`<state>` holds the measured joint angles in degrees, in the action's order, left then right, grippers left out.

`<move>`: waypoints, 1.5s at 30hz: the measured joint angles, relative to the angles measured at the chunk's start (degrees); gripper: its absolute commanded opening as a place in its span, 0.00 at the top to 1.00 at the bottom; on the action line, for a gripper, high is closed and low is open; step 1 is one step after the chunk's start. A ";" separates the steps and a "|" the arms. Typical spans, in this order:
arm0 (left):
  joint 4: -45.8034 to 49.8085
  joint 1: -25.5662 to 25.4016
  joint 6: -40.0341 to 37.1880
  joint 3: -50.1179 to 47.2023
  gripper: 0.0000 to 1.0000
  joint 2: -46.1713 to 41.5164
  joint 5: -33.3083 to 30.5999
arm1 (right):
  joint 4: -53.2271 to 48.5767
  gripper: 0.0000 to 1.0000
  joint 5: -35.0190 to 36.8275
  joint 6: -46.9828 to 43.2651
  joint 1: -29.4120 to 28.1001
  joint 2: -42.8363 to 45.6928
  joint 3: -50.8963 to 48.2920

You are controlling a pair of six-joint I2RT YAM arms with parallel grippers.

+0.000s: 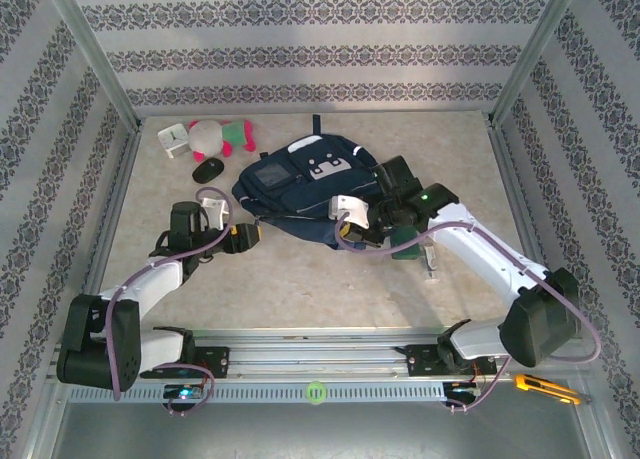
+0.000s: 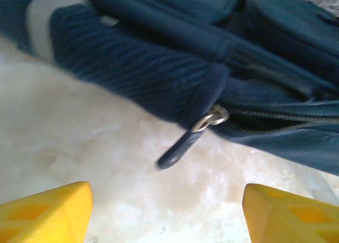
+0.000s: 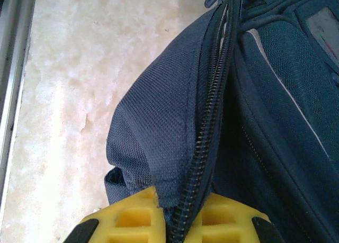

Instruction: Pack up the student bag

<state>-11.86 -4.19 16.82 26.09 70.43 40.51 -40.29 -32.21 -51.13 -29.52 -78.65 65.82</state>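
Student bag [image 1: 300, 191]: we see it lying flat on the desk [image 1: 300, 289], between the ends of the two arms. It is navy, and its grey-white front patches face up.
Left jaws: apart and holding nothing, at the bag's near-left edge. In the left wrist view the yellow fingertips [image 2: 47, 211] stand on either side of the zip pull and short of it.
Zip pull [image 2: 183, 145]: a dark tab on a metal ring [image 2: 212, 117] at the bag's lower edge, slanting down towards the desk. We cannot tell whether its tip touches.
Right jaws: clamped on the bag at its near-right edge. The yellow fingertips [image 3: 132, 219] pinch the navy fabric just beside the zip [image 3: 209, 121].
Fabric at the grip: bunched between the pads, with the zip running away from them along the bag.
Black mouse [image 1: 208, 169]: just left of the bag.
Plush toy [image 1: 215, 136]: pink, white and green, behind and left of the bag.
Small white box [image 1: 173, 139]: left of the bag, beyond the plush toy.
Yellow utility knife [image 1: 545, 387]: well apart from the bag, at the near right on the metal rail.
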 measured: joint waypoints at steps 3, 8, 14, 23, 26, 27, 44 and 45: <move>-6.71 -1.16 0.46 -1.14 0.35 2.08 1.53 | -2.91 1.00 -1.11 -1.79 1.20 -1.16 2.16; -16.79 -2.34 2.12 -1.86 0.46 8.79 2.01 | -5.05 1.00 -2.47 -3.32 1.95 -1.57 3.80; -24.06 -4.50 4.04 -1.01 0.92 15.91 3.98 | -5.68 1.00 -3.45 -2.73 2.03 -1.88 3.93; -21.24 -9.18 2.95 -0.44 1.00 7.80 8.98 | 0.24 1.00 -0.28 5.38 -0.22 -3.19 3.63; -13.46 -12.83 -0.42 1.53 1.00 2.08 9.53 | 3.65 1.00 1.01 8.48 -1.88 -4.39 2.27; -11.19 -13.66 -1.14 2.10 1.00 0.59 9.68 | 5.01 1.00 1.46 9.53 -2.36 -4.81 1.64; 8.72 -29.53 -10.23 16.94 0.30 -1.33 7.23 | 18.56 1.00 -0.48 11.74 -4.70 -9.42 -0.72; 9.88 -29.42 -11.58 17.03 0.27 -2.84 6.54 | 18.80 1.00 -1.09 10.10 -4.44 -9.35 -1.22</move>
<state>-1.98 -33.61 5.23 43.11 67.59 47.05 -21.50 -33.30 -41.04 -33.95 -88.01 64.60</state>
